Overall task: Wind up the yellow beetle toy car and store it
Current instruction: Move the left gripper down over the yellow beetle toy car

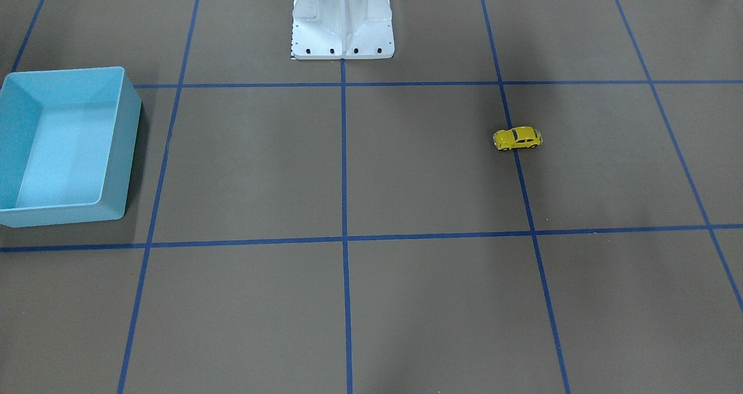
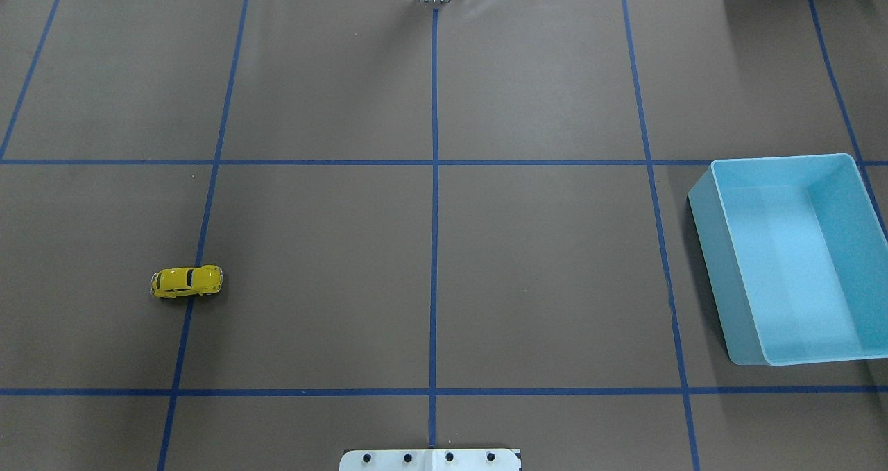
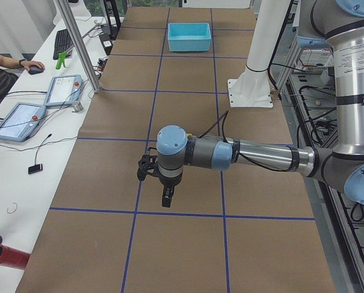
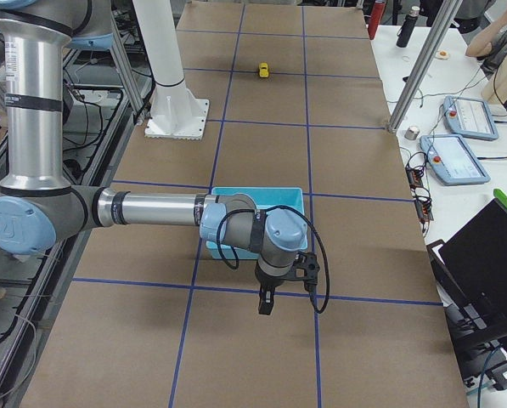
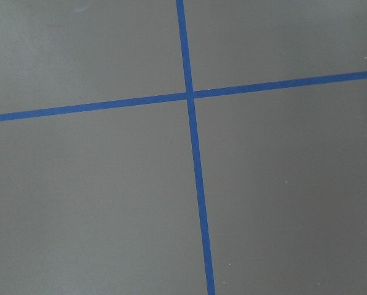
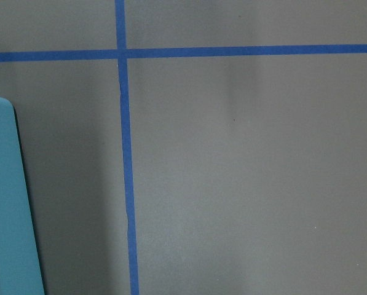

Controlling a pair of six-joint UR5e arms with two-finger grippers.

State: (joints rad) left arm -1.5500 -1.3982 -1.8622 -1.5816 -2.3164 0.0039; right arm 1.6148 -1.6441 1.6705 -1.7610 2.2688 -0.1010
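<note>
The yellow beetle toy car [image 1: 518,138] stands on its wheels on the brown table, on a blue tape line on the robot's left side [image 2: 186,281]. It shows small and far in the exterior right view [image 4: 263,70]. The light blue bin [image 2: 707,249] stands empty on the robot's right side [image 1: 125,144]. My left gripper [image 3: 167,196] hangs above the table and shows only in the exterior left view; I cannot tell if it is open or shut. My right gripper [image 4: 265,302] hangs just beyond the bin [image 4: 253,197]; I cannot tell its state either.
The white robot base [image 1: 342,22] stands at the table's middle edge. Blue tape lines divide the brown table into squares. The bin's edge [image 6: 5,203] shows at the left of the right wrist view. Operators' desks with tablets [image 3: 23,119] run along the far side.
</note>
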